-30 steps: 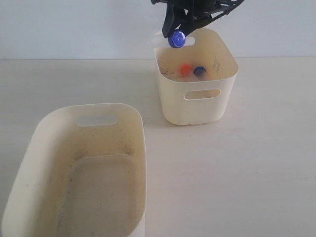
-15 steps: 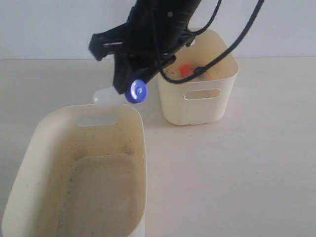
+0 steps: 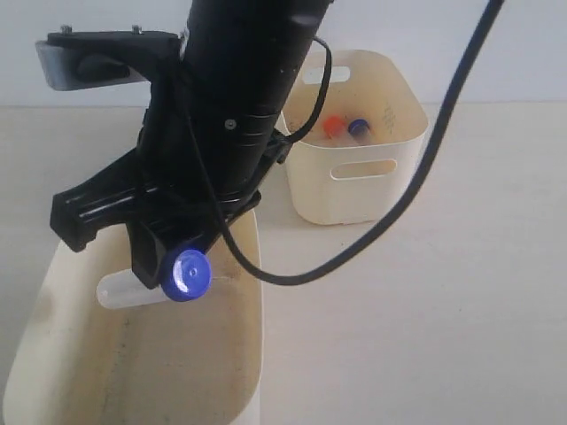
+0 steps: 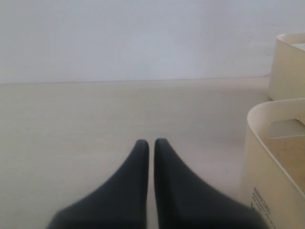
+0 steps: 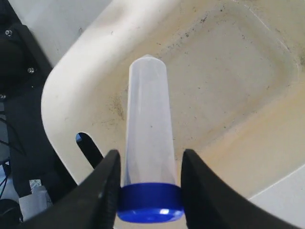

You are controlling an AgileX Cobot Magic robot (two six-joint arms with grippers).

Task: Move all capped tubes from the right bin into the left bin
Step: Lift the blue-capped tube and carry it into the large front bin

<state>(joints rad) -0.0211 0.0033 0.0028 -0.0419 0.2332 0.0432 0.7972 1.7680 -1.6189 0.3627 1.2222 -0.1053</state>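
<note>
My right gripper point(image 3: 168, 266) point(image 5: 148, 164) is shut on the blue-capped tube point(image 3: 146, 283) point(image 5: 148, 157) at its cap and holds it lying level over the inside of the left bin point(image 3: 250, 292) point(image 5: 228, 86). The right bin point(image 3: 390, 177) stands behind and holds an orange-red-capped tube point(image 3: 333, 126) and a blue-capped tube point(image 3: 358, 127). My left gripper point(image 4: 148, 143) is shut with nothing in it, low over the bare table beside the left bin's outer wall point(image 4: 267, 176). The arm hides much of the left bin.
The right arm's black body and cable point(image 3: 372, 239) cross the middle of the exterior view. The right bin's corner point(image 4: 288, 67) shows in the left wrist view behind the left bin.
The right arm has carried the blue-capped tube from above the right bin's rim leftward and forward, past the left bin's far rim, to over the left bin's inside.
</note>
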